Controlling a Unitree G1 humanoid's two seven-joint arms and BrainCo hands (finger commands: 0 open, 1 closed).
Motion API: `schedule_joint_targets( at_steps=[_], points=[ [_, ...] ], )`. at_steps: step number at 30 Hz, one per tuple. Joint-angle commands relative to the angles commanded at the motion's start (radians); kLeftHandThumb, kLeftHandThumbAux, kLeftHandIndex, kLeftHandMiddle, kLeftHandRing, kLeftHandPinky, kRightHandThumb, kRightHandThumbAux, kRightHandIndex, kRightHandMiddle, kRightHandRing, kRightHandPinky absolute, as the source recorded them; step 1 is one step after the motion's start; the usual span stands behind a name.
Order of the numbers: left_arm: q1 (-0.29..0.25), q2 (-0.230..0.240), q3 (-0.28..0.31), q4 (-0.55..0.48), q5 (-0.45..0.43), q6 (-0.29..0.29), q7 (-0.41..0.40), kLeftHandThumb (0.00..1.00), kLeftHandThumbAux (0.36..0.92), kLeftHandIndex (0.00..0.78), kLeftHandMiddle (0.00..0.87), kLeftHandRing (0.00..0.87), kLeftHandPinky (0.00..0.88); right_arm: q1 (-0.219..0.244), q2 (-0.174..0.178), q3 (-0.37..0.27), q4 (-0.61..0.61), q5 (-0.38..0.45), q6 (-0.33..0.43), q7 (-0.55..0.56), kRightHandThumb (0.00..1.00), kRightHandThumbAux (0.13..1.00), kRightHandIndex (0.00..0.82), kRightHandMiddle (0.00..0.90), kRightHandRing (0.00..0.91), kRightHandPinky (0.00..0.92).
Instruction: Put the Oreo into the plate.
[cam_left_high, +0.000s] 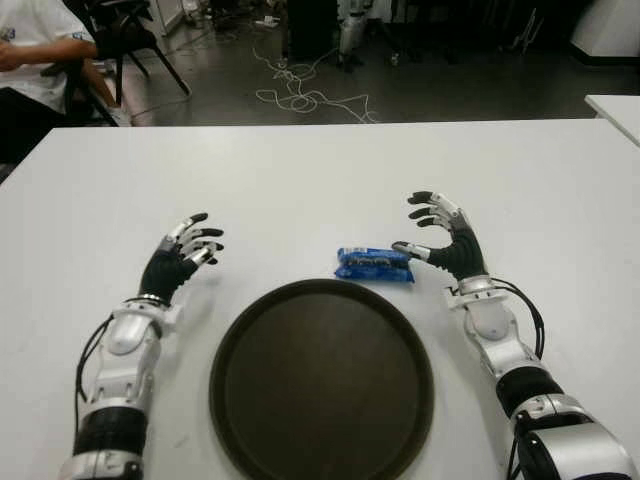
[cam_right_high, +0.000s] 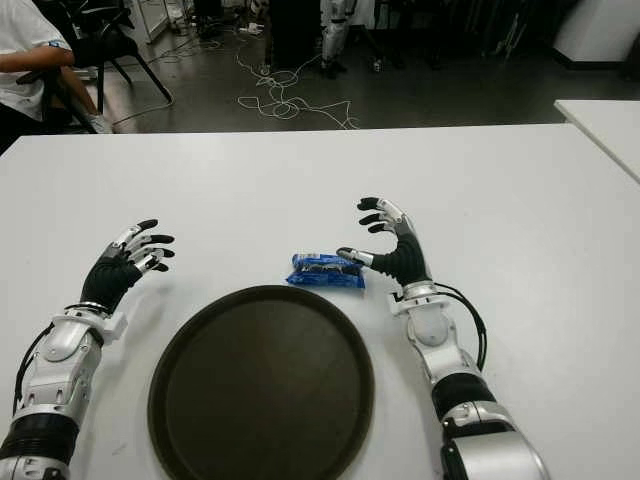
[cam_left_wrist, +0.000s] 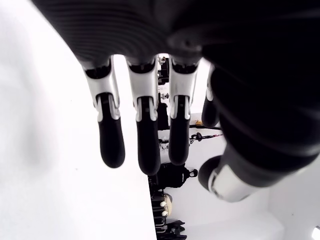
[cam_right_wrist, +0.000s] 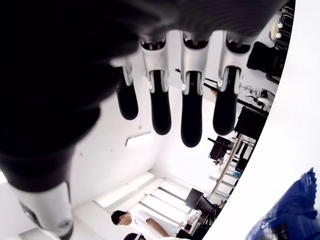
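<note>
A blue Oreo packet (cam_left_high: 374, 264) lies flat on the white table just beyond the far rim of a round dark brown plate (cam_left_high: 322, 385). My right hand (cam_left_high: 440, 235) is immediately to the right of the packet, fingers spread and holding nothing, its thumb tip close to the packet's right end. In the right wrist view a corner of the Oreo packet (cam_right_wrist: 292, 215) shows below the extended fingers (cam_right_wrist: 191, 120). My left hand (cam_left_high: 185, 252) shows to the left of the plate, fingers relaxed and holding nothing.
The white table (cam_left_high: 300, 180) extends far behind the packet. A person in a white shirt (cam_left_high: 35, 55) sits past the table's far left corner, by a black chair. Cables (cam_left_high: 300, 95) lie on the dark floor beyond. Another white table's corner (cam_left_high: 615, 110) shows at the far right.
</note>
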Motion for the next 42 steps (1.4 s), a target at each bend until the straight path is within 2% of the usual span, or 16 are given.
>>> schedule_joint_targets(
  at_steps=[8,15,22,42],
  points=[
    [0.007,-0.003,-0.002,-0.023,0.001,0.016,0.009,0.152,0.726,0.17,0.329,0.347,0.41,-0.001,-0.003,0.0,0.005,-0.007,-0.004,-0.002,0.0,0.706,0.264,0.306,0.341,0.373],
    [0.004,0.0,-0.005,-0.016,0.012,0.011,0.018,0.145,0.729,0.162,0.3,0.312,0.368,-0.004,-0.002,-0.001,0.012,-0.002,-0.006,0.005,0.0,0.728,0.272,0.306,0.339,0.374],
    [0.0,-0.002,0.002,0.002,-0.013,-0.013,-0.015,0.154,0.728,0.152,0.263,0.274,0.33,-0.008,-0.003,0.0,0.014,0.0,-0.004,0.015,0.0,0.724,0.268,0.31,0.343,0.376],
    [0.0,0.009,-0.011,0.009,0.007,-0.026,-0.023,0.088,0.745,0.155,0.252,0.255,0.306,-0.004,-0.001,0.003,0.005,-0.01,0.009,0.006,0.0,0.736,0.262,0.299,0.34,0.382]
  ],
)
